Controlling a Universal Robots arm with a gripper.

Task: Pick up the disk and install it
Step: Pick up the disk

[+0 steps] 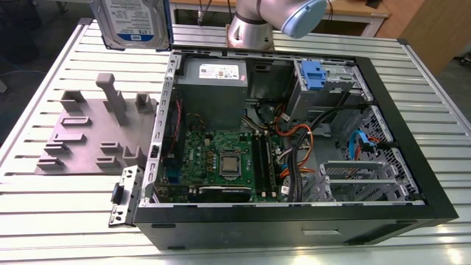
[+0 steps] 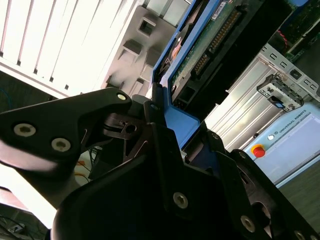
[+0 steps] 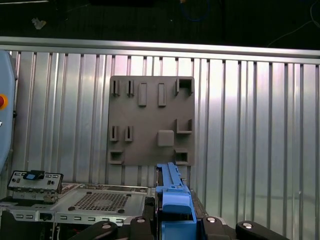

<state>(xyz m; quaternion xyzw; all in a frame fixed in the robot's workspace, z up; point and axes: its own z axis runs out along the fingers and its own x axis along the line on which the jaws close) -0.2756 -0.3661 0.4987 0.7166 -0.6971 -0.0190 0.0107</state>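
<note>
A: Disk [image 1: 132, 22], where was it?
B: Held up off the desk [image 1: 44, 221], label showing, toward the exterior view's left of the open computer case [image 1: 294, 138], near the grey fixture plate [image 1: 88, 138].
A: And the gripper [image 2: 167, 117]?
B: Closed on the disk's blue carrier [image 2: 187, 125], pinching its end in the second wrist view.
</note>
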